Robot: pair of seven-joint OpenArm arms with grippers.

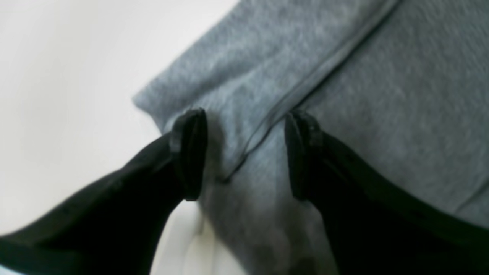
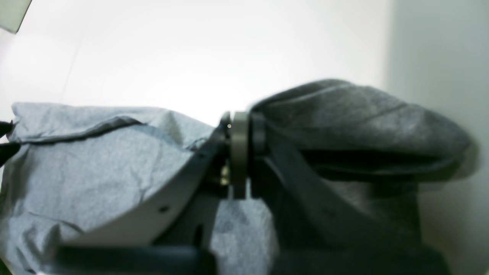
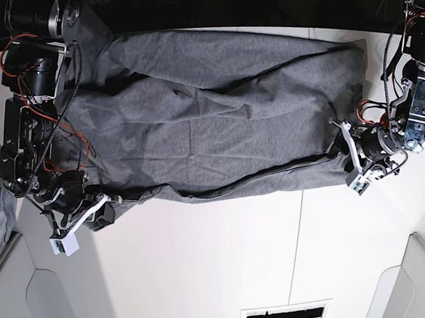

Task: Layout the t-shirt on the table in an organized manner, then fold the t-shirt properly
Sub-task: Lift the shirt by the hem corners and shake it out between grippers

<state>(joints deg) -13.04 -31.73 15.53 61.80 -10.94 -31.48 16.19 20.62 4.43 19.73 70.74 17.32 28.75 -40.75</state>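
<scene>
One white table (image 3: 207, 277) carries one grey t-shirt (image 3: 209, 115), spread wide between two arms. The left gripper (image 1: 246, 152) hovers over a hemmed corner of the shirt, jaws spread apart with cloth lying loose between them, gripping nothing. The right gripper (image 2: 240, 152) is pressed together, pinching a bunched fold at the shirt's opposite end.
</scene>
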